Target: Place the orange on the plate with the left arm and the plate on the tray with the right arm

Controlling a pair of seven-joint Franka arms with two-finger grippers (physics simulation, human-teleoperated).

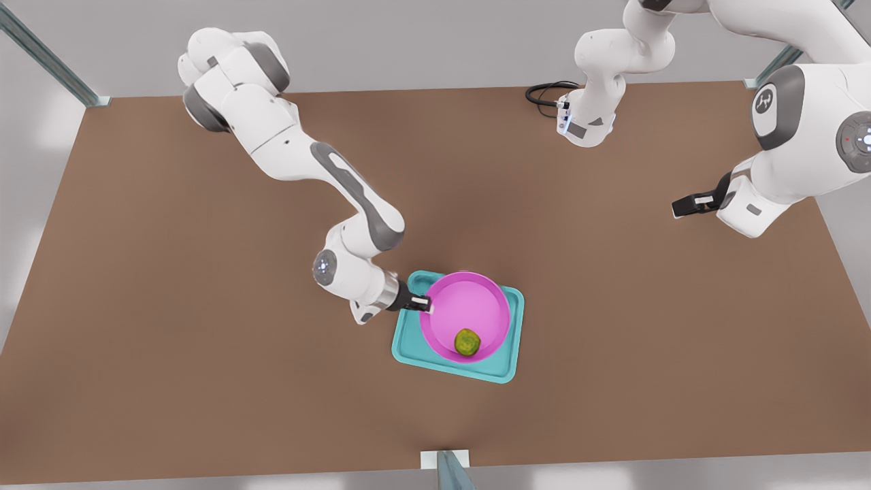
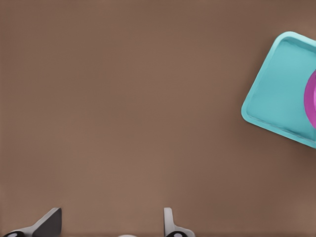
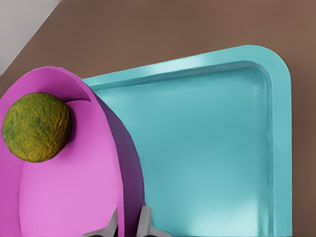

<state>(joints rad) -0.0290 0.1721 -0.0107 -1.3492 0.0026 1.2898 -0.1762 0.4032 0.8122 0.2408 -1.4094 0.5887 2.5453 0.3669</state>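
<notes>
The pink plate [image 1: 469, 303] lies over the turquoise tray [image 1: 507, 371] and covers most of it. The orange [image 1: 467, 341] lies inside the plate, against the rim nearest the table's front edge. My right gripper [image 1: 423, 303] is at the plate's rim on the front view's left and is shut on it. The right wrist view shows the rim of the plate [image 3: 64, 197] pinched in the right gripper [image 3: 129, 224], the orange [image 3: 37, 127] and the bare tray floor [image 3: 207, 148]. My left gripper [image 1: 682, 206] waits far off at the front view's right, open [image 2: 109, 227].
The brown table [image 1: 204, 306] spreads wide around the tray. In the left wrist view a corner of the tray [image 2: 279, 94] and a sliver of the plate [image 2: 312, 98] appear beyond bare table. A black cable [image 1: 544, 92] loops near the far arm base.
</notes>
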